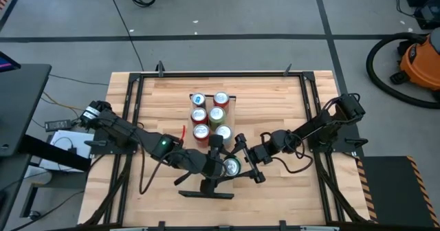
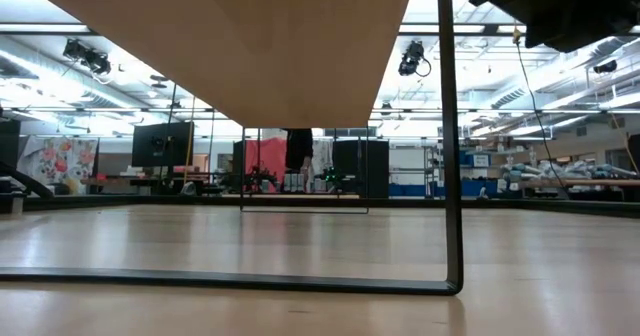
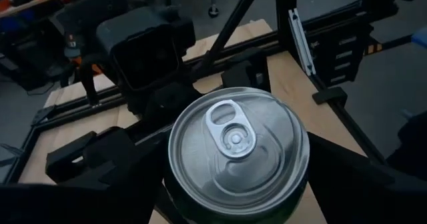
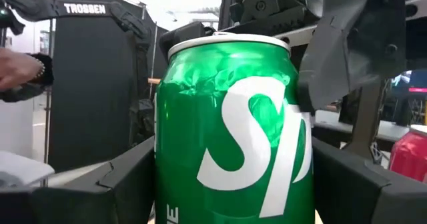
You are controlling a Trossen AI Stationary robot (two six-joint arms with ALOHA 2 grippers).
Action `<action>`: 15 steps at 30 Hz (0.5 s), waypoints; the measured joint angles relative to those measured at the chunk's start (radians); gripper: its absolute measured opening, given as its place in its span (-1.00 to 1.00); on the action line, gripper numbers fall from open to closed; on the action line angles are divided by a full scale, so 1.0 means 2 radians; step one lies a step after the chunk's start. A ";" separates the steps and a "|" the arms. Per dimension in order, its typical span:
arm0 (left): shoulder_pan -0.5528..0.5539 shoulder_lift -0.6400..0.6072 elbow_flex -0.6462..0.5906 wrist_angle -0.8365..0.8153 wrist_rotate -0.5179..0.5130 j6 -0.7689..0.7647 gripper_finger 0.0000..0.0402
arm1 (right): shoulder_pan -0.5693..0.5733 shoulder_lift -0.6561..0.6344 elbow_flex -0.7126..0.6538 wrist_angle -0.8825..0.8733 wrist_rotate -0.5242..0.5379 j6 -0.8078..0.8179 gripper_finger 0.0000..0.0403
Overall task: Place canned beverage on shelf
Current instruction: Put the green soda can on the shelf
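Both dark grippers are meeting at one green aluminium beverage can with a silver pull-tab lid (image 1: 231,166), which is standing upright just beyond the near end of the row of cans on the long narrow light-wood shelf with dark trim (image 1: 229,106). The left gripper (image 1: 218,163) is reaching in from the side of the can facing the left arm, and in the left wrist view the can's silver lid (image 3: 237,154) is filling the space between its dark fingers, though whether those fingers are actually pressing the can I cannot tell. The right gripper (image 1: 242,163) is coming in from the opposite side, its jaws clenched around the green can, whose white lettering (image 4: 233,131) is sitting between the two fingers in the right wrist view. Beyond the green can, six more cans are standing in two columns on the shelf, among them a red can (image 1: 201,132) nearest the left gripper and a blue-topped can (image 1: 198,100) at the far end. The slatted wooden tabletop (image 1: 275,100) is lying beneath everything.
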 joint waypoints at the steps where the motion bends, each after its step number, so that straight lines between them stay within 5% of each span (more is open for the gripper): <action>1: 0.000 0.000 0.000 -0.002 0.000 0.000 0.62 | 0.000 0.000 0.000 -0.003 0.000 0.000 0.62; 15: 0.000 0.001 0.000 -0.008 0.008 -0.001 0.59 | 0.000 0.000 0.000 -0.004 0.012 -0.007 0.79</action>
